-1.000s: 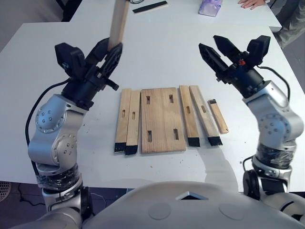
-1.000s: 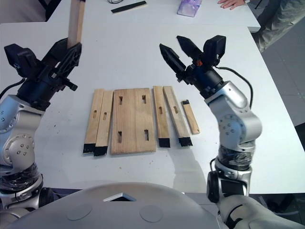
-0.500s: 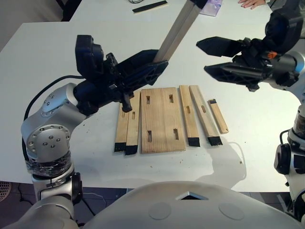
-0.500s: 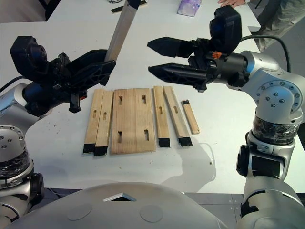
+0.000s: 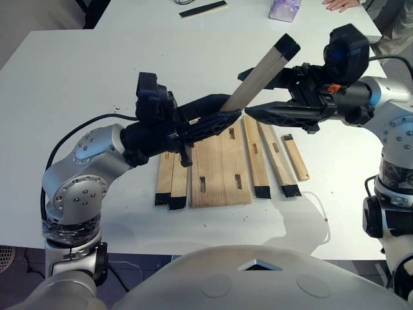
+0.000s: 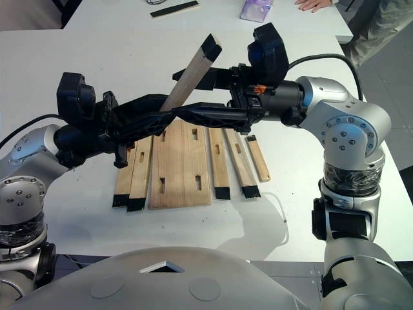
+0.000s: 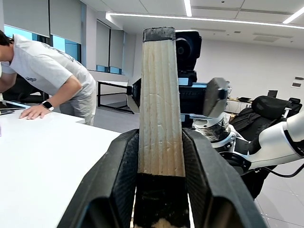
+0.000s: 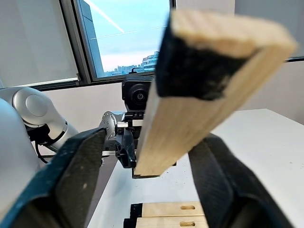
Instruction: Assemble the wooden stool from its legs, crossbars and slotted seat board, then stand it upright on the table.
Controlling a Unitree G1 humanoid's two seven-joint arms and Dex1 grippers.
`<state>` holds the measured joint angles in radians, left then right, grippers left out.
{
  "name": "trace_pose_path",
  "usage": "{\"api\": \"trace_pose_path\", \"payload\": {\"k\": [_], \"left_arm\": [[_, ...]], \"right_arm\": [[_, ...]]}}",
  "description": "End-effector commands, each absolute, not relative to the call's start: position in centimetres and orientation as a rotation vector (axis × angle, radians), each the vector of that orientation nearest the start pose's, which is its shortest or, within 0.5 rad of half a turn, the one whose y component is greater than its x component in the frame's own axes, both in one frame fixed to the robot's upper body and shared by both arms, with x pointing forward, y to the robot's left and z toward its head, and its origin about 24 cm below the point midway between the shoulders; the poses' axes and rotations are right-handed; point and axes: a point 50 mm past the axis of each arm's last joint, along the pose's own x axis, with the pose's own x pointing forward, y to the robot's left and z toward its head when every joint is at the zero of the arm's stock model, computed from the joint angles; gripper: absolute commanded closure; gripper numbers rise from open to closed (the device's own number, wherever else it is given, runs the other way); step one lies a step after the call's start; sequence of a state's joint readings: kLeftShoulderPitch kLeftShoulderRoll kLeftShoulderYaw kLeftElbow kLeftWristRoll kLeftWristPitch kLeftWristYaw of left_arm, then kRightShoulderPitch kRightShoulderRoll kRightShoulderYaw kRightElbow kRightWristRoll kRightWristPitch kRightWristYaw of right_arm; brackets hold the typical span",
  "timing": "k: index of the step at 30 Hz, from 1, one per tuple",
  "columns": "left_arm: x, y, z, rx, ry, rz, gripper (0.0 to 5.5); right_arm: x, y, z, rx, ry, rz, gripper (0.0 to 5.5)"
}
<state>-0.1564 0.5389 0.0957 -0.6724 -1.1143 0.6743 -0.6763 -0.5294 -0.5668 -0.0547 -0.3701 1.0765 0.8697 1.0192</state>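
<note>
Head pair: set high, facing forward and down over the table (image 5: 77,77); both eyes take in the same scene.
Left wrist: close behind the left gripper (image 7: 161,134), facing the right arm (image 7: 285,137).
Right wrist: close, facing the left arm (image 8: 28,104).
Shared by all: the raised leg (image 5: 258,76).

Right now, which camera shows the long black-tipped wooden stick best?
The left eye view: the long black-tipped wooden stick shows nearly whole, slanting up from the left claw. The left wrist view looks along it from between the fingers; the right wrist view shows its black end close up.
</note>
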Motion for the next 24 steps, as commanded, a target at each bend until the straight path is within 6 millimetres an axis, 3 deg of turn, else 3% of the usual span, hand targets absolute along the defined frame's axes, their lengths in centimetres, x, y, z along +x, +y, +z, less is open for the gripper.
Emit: {"api": "trace_pose_path", "payload": {"k": [1,8,17,18,24], "left_arm": [[19.8,13.3,19.1,-0.264,-0.11,-1.316,4.2],[19.6,13.3,18.5,-0.245,-0.077,-1.33,4.2],[19.8,13.6,17.9,-0.216,-0.042,-1.299,4.2],[19.9,13.6,17.7,-0.21,-0.033,-1.29,3.82],[19.9,13.5,17.1,-0.198,-0.03,-1.276,2.81]], "right_arm": [[23.6,-13.0,22.2,0.153,0.003,1.679,3.05],[23.5,-13.2,21.7,0.095,0.026,1.7,4.11],[23.3,-13.3,21.0,0.025,0.057,1.718,4.15],[23.3,-13.4,21.0,0.02,0.058,1.718,4.15],[24.3,-13.8,20.9,-0.025,0.038,1.645,4.21]]}}
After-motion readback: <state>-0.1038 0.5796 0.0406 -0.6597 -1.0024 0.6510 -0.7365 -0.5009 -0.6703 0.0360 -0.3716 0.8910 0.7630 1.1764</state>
